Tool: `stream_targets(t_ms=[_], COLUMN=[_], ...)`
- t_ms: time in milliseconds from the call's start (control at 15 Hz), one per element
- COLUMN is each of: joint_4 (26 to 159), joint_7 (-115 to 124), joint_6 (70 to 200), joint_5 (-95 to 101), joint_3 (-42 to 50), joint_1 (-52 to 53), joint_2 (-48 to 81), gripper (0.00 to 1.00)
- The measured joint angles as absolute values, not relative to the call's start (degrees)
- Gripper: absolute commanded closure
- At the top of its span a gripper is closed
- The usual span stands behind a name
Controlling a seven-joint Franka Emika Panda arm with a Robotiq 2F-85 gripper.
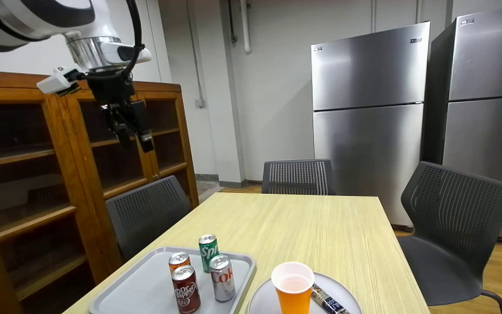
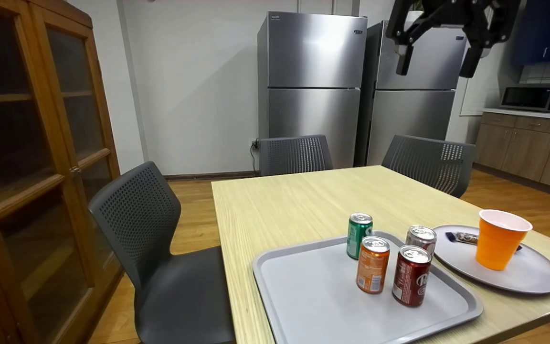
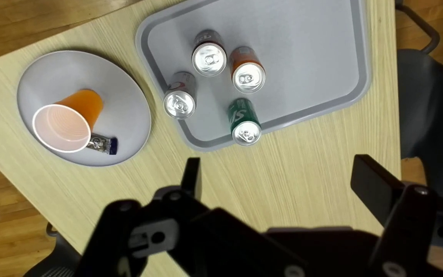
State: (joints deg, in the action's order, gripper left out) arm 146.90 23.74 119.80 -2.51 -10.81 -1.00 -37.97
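Wrist view: table [image 3: 321, 142], pale and wood-grained, bearing a gray tray [image 3: 302, 46]. Just beside the tray lies a round gray plate [image 3: 125, 96]. Well above the tray's level, as both exterior views show, hangs the gripper [image 3: 277, 165], jaws spread wide, grasping nothing. Beyond the tray's plate-facing side, on the plate: upright orange cup [image 3: 69, 121]. Upright within the tray: silver can [image 3: 181, 96] near that side; dark red can [image 3: 209, 54] and orange can [image 3: 247, 71] farther in; green can [image 3: 244, 121] by another rim. Outside the tray, on the plate: wrapped bar [image 3: 104, 144], partly hidden by the cup.
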Motion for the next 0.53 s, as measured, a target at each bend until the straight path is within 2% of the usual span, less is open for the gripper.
stream_targets(t_ms=[533], joint_4=[150.95], joint_7=[23.66], joint_6=[126.18], joint_5=[0.87], joint_3=[-6.22], joint_1=[-4.70], joint_2=[-35.53], gripper=[0.00])
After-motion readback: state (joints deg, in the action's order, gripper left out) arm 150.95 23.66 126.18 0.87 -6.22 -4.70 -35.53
